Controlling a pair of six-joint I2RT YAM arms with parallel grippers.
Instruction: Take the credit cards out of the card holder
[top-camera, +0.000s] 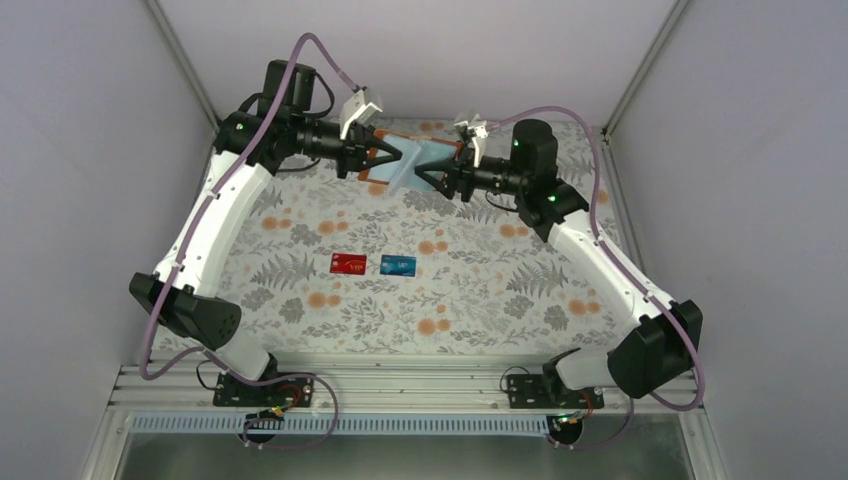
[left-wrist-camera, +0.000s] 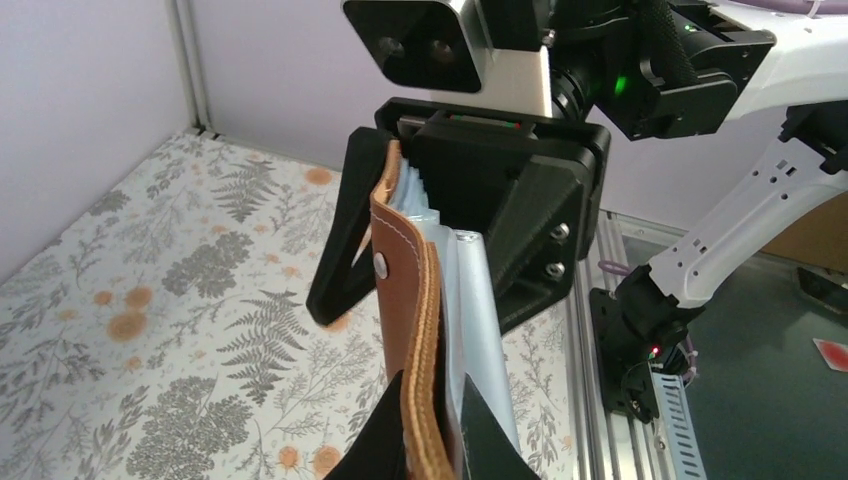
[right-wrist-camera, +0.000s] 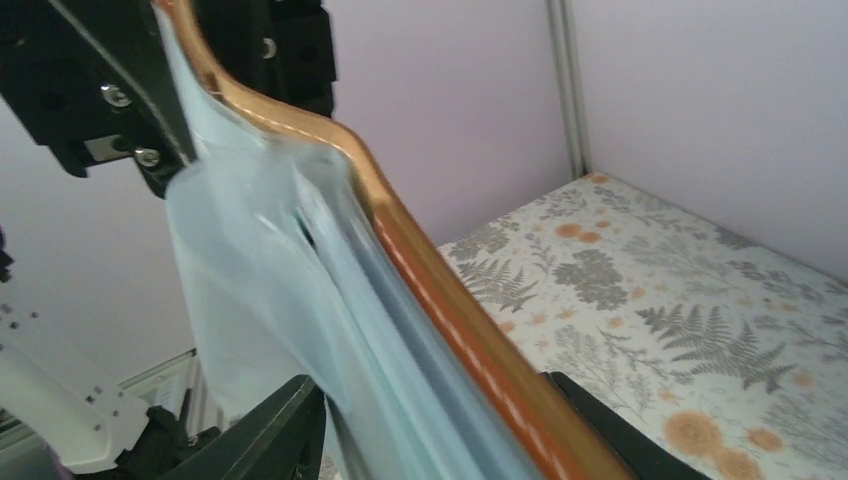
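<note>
— Left gripper (top-camera: 388, 158): pinched tight on the brown leather edge of the card holder (top-camera: 410, 160). Right gripper (top-camera: 432, 178): closing on the opposite side, over the pale blue pockets. Held aloft and spread open in the left gripper, off the surface (top-camera: 300, 230).

— Which step, then?

— Mid-task, by the look of it. Two credit cards out so far: a red card (top-camera: 348, 263) and a blue card (top-camera: 398, 265), flat and side by side, well apart from the card holder on its near side, toward the arm bases.

— More inside?

— Cannot tell. No plain card edge among the pockets in either wrist view; too blurred up close.

— Next move?

— Probably freeing one gripper while bracing the leather with the other, then nipping a card's exposed edge and drawing it straight along its pocket. Calls for a shallow, fine pinch on thin plastic in soft, floppy pockets.

— In the way?

— Mainly the hold itself: only the left grips, the right still half open around the card holder. Also the back wall (top-camera: 400, 50) just beyond the card holder, so little room for pulling that way.
</note>
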